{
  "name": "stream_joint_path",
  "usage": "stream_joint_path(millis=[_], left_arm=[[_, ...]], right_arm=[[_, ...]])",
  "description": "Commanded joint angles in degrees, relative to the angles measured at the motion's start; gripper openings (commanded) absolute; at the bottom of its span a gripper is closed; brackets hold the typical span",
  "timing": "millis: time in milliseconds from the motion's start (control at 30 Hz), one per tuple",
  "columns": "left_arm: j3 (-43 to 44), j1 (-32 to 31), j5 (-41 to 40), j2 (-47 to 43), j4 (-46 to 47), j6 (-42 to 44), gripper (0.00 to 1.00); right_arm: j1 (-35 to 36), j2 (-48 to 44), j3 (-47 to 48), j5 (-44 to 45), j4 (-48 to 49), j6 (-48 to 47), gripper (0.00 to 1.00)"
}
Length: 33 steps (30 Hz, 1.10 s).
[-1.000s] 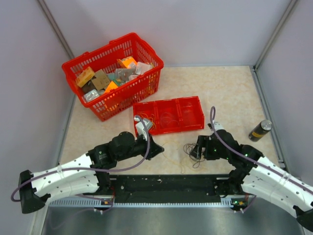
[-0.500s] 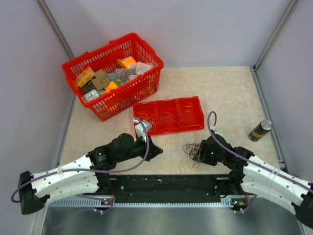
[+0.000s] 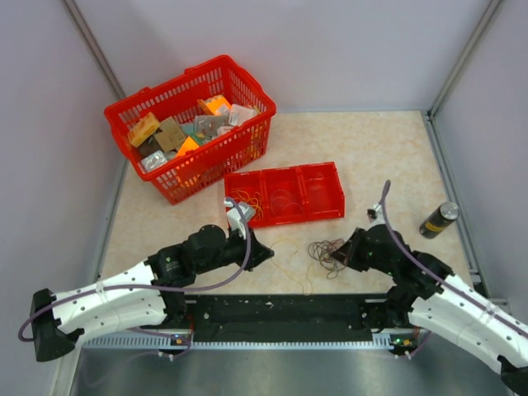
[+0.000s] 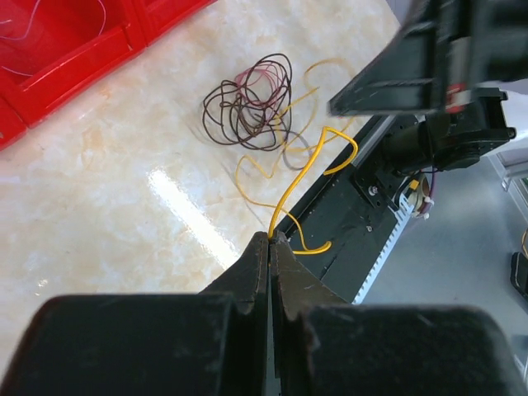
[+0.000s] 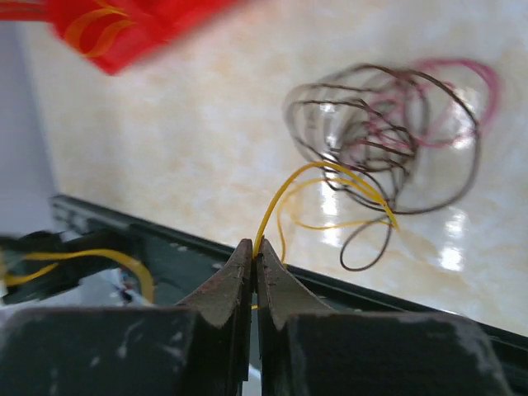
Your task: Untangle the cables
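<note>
The cables (image 3: 327, 252) lie as a loose bunch of dark brown loops on the table between my two grippers, with thin yellow strands trailing left and toward the near edge. In the left wrist view the brown bunch (image 4: 250, 103) lies ahead, and a yellow cable (image 4: 295, 177) rises from it into my left gripper (image 4: 271, 238), which is shut on it. In the right wrist view the brown bunch (image 5: 371, 124) has pink loops (image 5: 466, 82) in it. My right gripper (image 5: 253, 245) is shut on a yellow strand (image 5: 309, 172). From above, the left gripper (image 3: 268, 250) and right gripper (image 3: 345, 254) flank the bunch.
A red compartment tray (image 3: 340, 194) holding a few thin wire loops lies just behind the bunch. Farther back left stands a red basket (image 3: 219, 161) full of small packets. A dark can (image 3: 438, 219) stands at the right. A black rail (image 3: 280, 309) runs along the near edge.
My right gripper has shut on a yellow strand and its wrist has turned a little at the right edge of the bunch. The left arm has stayed where it was.
</note>
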Motion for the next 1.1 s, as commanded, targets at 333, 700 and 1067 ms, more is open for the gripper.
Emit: stream_joint_path(millis=[333, 700, 1067], left_arm=[[3.2, 0.3, -3.7, -4.4, -0.7, 2.3, 0.0], [5.3, 0.2, -5.3, -4.1, -0.4, 1.9, 0.0], [25.5, 10.4, -34.1, 16.7, -15.7, 11.0, 0.0]], right_arm=[[0.7, -9.6, 26.7, 4.5, -0.1, -18.8, 0.0], [0.8, 9.3, 22.2, -14.5, 14.3, -23.1, 0.0], [0.8, 30.8, 21.6, -16.5, 56.8, -22.9, 0.0]])
